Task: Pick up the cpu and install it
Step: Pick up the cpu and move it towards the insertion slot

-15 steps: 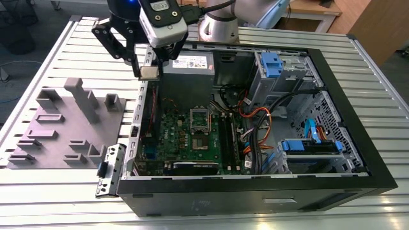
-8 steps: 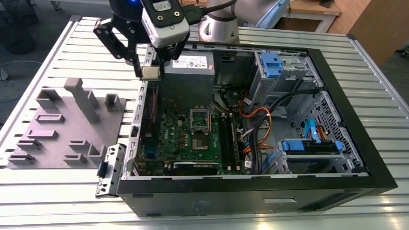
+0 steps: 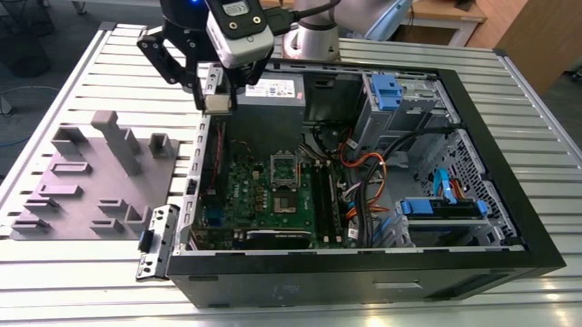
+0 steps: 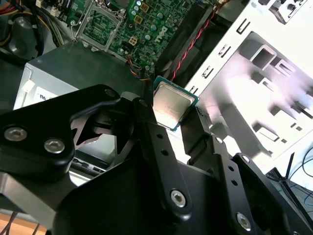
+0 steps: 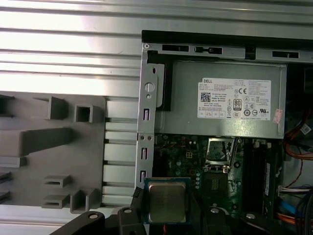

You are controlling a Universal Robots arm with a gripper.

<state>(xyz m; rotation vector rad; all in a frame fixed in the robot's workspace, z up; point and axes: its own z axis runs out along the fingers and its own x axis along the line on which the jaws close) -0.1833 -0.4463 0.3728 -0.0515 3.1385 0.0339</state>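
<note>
Surface: ribbed metal table (image 3: 82, 272) in a room with grey floor and wooden furniture behind.
Tray: 1, grey (image 3: 91, 184), on the exterior view's left.
Gripper (image 3: 217, 101): 1, pinching 1 cpu (image 4: 172, 104), held in the air over the case wall near the power supply (image 5: 225, 98).
Computer case (image 3: 364, 286): 1, open, with 1 socket (image 3: 285, 178).

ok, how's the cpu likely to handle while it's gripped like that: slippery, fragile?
Probably stiff and light: the cpu is a thin flat square and shows no bend in the tool. Possibly slippery, since its top is smooth shiny metal and it is held by its thin edges. Likely fragile to knocks, and it hangs close to the computer case's metal wall.
</note>
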